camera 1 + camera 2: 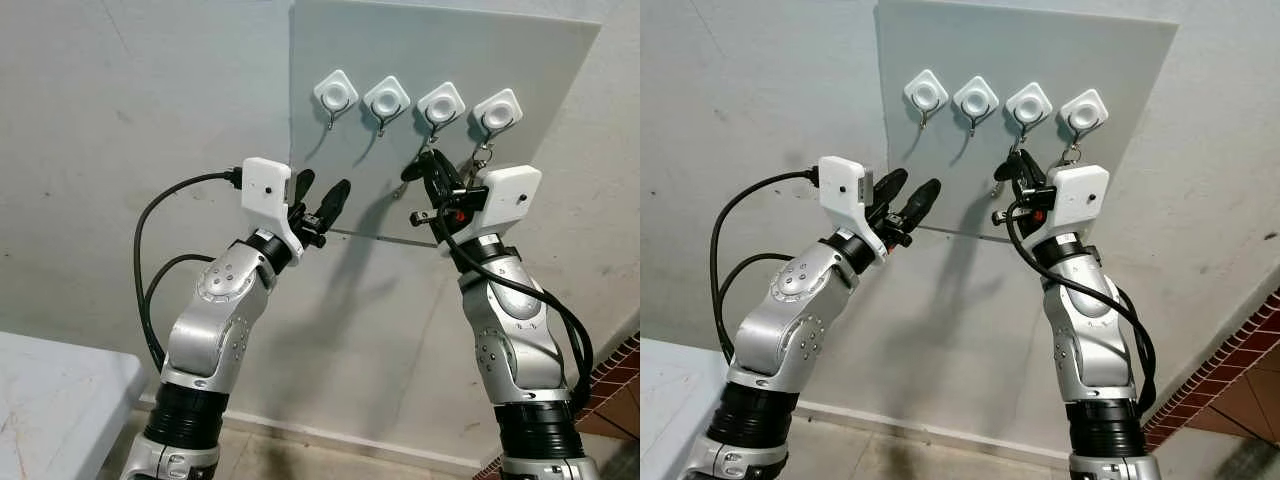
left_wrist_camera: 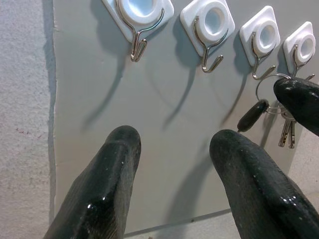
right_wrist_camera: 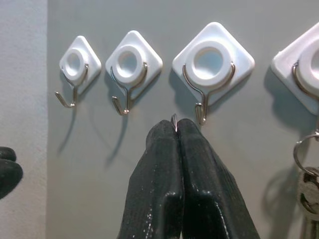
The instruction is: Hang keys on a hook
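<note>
keys [image 2: 286,127] on ring, below third hook [image 3: 202,107]

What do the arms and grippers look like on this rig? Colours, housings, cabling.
Both arms are silver metal with black ribbed joint sections lower down. Each wrist carries a white boxy camera housing. The left gripper and right gripper each have two long, glossy black fingers. Black cables loop from each housing down along the arm. A small red part shows by the right wrist.
</note>
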You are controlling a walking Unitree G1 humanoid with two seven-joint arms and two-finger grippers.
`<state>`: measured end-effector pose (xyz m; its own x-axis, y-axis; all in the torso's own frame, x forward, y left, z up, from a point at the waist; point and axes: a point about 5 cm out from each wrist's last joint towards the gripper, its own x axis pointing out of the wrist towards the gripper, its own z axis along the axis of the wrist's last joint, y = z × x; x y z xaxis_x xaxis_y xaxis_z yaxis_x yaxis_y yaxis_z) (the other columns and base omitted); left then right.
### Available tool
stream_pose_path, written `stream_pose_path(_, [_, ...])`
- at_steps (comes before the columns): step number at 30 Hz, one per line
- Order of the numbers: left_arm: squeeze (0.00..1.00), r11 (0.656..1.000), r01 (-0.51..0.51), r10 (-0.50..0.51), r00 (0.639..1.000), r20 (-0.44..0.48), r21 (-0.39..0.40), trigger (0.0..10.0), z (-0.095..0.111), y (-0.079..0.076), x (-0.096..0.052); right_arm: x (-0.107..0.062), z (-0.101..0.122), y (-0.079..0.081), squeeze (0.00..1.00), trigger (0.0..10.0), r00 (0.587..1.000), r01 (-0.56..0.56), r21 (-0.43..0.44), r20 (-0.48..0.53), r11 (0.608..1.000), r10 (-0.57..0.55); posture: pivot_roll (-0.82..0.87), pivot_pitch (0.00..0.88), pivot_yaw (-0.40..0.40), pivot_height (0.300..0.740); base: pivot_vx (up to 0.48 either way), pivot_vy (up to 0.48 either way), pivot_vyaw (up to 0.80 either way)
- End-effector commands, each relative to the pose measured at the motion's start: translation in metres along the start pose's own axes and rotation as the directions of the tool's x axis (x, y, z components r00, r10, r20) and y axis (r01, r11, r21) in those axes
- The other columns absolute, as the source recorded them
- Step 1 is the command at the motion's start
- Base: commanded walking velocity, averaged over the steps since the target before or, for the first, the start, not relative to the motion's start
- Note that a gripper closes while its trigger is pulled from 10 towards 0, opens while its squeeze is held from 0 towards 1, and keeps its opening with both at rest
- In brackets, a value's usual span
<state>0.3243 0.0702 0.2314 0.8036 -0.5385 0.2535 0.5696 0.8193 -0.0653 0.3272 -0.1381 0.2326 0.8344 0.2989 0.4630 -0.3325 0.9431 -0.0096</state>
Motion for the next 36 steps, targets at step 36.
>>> stream_pose_path(36, [0.0,0.999,0.039,-0.039,0.999,0.002,0.012,10.0,0.002,-0.007,-0.003,0.002,0.024,-0.004,0.0,10.0,0.993,-0.029,0.055,0.112,0.998,0.023,0.03,0.0,-0.033,0.74,0.0,0.0,0.0])
